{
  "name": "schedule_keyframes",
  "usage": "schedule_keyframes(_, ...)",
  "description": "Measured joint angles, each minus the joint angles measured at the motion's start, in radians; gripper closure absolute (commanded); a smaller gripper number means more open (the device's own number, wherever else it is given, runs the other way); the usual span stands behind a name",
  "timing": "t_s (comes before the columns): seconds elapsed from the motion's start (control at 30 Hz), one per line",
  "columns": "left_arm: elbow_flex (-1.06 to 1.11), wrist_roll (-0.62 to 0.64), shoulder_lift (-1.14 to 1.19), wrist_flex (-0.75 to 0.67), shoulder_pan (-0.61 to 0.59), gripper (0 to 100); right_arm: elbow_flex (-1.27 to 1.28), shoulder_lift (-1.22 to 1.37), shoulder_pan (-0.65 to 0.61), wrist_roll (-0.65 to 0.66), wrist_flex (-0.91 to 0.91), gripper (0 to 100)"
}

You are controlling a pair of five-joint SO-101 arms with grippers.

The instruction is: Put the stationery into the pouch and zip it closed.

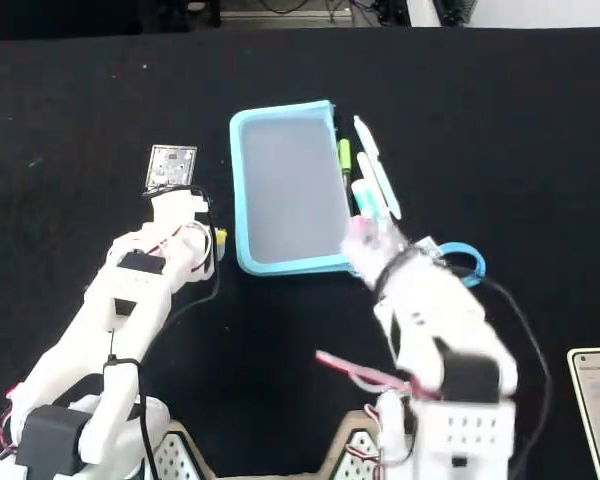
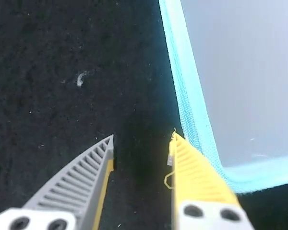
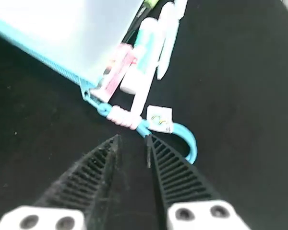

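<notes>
Right gripper [image 3: 132, 139], jaws apart, near the blue strap [image 3: 189, 139] on the pouch [image 3: 62, 33]; left gripper [image 2: 142, 139], jaws apart, beside its edge.

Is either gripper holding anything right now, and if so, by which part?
Nothing is held. The left gripper is open beside the pouch; the right gripper is open near the zipper strap.

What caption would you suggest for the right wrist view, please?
Open black gripper poised before the light blue loop strap of the blue-trimmed grey pouch.
</notes>
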Motion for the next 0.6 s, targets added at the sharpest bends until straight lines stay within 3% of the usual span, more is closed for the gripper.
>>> schedule_keyframes(0.23, 0.000, 0.000, 0.000, 0.000, 0.000, 81, -0.018, 0.278, 0.002, 0.023, -0.192, 89.0)
schedule_keyframes(0.4, 0.000, 0.000, 0.000, 0.000, 0.000, 81, 0.075, 0.334, -0.072, 0.199, -0.239, 84.4)
schedule_keyframes(0.6, 0.000, 0.000, 0.000, 0.000, 0.000, 81, 0.080, 0.408, -0.098, 0.307, -0.324, 84.0)
